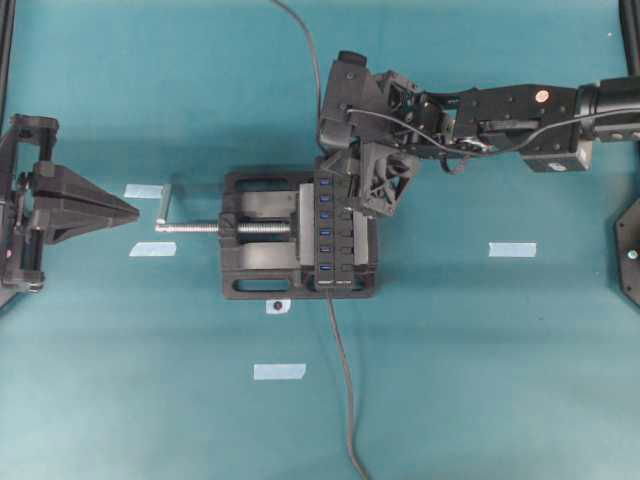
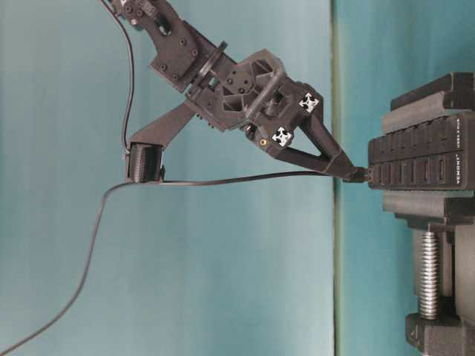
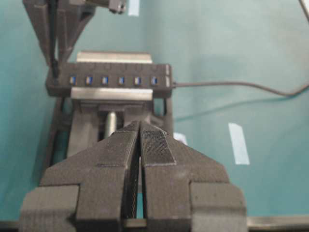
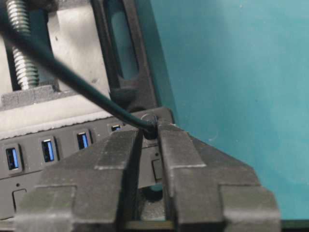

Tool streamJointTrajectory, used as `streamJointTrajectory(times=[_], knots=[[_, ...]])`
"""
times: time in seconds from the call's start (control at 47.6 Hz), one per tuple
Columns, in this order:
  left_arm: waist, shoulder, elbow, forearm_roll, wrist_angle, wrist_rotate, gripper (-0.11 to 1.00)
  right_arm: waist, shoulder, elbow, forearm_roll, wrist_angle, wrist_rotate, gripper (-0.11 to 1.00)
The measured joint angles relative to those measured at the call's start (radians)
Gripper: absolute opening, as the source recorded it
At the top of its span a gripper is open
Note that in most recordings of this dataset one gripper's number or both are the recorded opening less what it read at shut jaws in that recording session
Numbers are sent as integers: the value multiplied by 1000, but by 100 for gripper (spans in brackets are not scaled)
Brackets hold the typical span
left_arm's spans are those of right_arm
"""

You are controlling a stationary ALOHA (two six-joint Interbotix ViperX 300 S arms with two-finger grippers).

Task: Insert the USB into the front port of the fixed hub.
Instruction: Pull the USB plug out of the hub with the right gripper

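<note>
Our right hand (image 4: 148, 137) is pinched narrow on the small black USB plug (image 4: 149, 126) at the end of its thin dark grey cable (image 2: 223, 180), and in the table-level view the plug sits right at the end port of the long narrow black hub with its row of blue ports (image 1: 333, 235) — we cannot tell whether it is seated or only touching the opening. Our left hand (image 3: 140, 145) is shut on nothing, parked well apart near the left edge of the bench (image 1: 150, 420).

What worries us is alignment. Our fingers grip the plug close to its cable end, so a slightly tilted push could jam it against the port's lip or let it slip back between the pads. The cable loops away behind the wrist; if it drags taut, it could twist the plug off line.

The hub is clamped in a wide black vise (image 1: 255, 240) with a silver screw handle (image 1: 170, 212), near the bench's middle. The vise jaws flank the hub closely, leaving our fingers little side room. Pale tape strips (image 1: 512, 250) lie flat and hinder nothing.
</note>
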Motion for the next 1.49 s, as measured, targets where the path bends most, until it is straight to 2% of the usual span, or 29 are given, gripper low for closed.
streamJointTrajectory(times=[0.588, 0.84, 1.05, 1.491], knots=[[0, 0, 0, -2, 0, -3, 0, 2, -15, -11, 0, 9, 0, 6], [0, 0, -2, 0, 0, -3, 0, 17, -58, -52, 3, 109, 0, 6], [0, 0, 3, -2, 0, -37, 0, 46, -89, -61, 26, 178, 0, 6], [0, -2, 6, -2, -12, -44, 0, 106, -120, -61, 38, 199, 51, 6]])
